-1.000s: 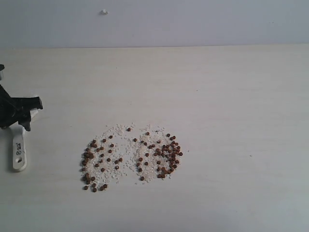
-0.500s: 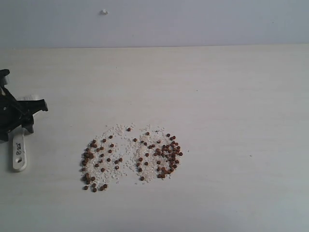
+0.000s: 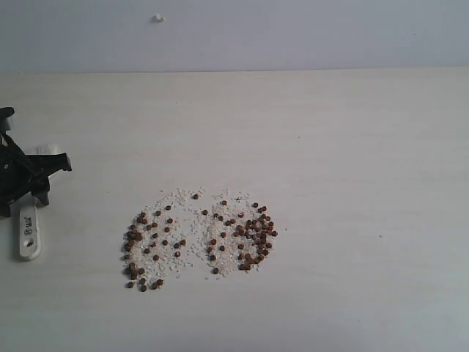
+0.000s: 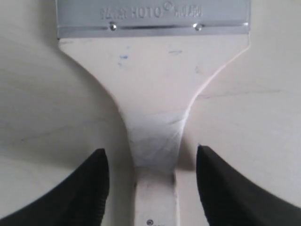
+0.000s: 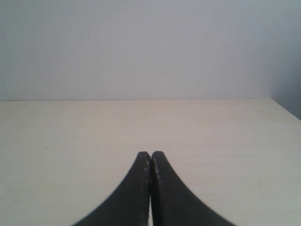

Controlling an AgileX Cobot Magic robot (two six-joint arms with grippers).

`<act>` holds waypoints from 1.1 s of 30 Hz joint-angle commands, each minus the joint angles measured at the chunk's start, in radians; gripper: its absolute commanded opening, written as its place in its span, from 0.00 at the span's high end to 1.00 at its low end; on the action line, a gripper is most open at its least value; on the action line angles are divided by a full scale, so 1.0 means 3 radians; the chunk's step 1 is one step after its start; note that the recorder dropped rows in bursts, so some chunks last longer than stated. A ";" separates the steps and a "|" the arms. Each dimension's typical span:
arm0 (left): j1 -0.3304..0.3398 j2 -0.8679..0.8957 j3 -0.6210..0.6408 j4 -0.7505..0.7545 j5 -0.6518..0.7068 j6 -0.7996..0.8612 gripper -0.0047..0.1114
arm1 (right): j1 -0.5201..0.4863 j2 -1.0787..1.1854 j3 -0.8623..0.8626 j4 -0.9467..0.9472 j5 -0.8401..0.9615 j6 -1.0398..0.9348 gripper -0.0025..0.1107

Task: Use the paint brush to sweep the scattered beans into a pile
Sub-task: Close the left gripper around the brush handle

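Note:
The beans [image 3: 245, 235] lie on the table in two loose patches mixed with white crumbs, the left patch [image 3: 150, 246] thinner than the right; there is no single pile. The paint brush [image 3: 28, 233] lies flat at the far left, its pale handle end sticking out below my left gripper [image 3: 35, 178]. In the left wrist view the handle neck [image 4: 155, 141] runs between the two black fingers and the silver ferrule [image 4: 153, 19] is ahead. My left gripper [image 4: 150, 150] is open, with gaps on both sides of the handle. My right gripper [image 5: 150, 154] is shut on nothing, above bare table.
The pale wooden table [image 3: 352, 147] stretches right and behind the beans up to a plain grey wall [image 3: 293, 33]. A small white speck [image 3: 158, 18] sits on the wall. The right arm is outside the exterior view.
My left gripper has come down a little over the brush since a second ago, then held still. The brush and beans have not moved.

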 commanded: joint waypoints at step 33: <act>-0.0013 -0.0044 -0.0008 0.0084 0.0013 0.0549 0.96 | 0.0006 -0.0019 0.0018 -0.0023 -0.0052 0.0000 0.98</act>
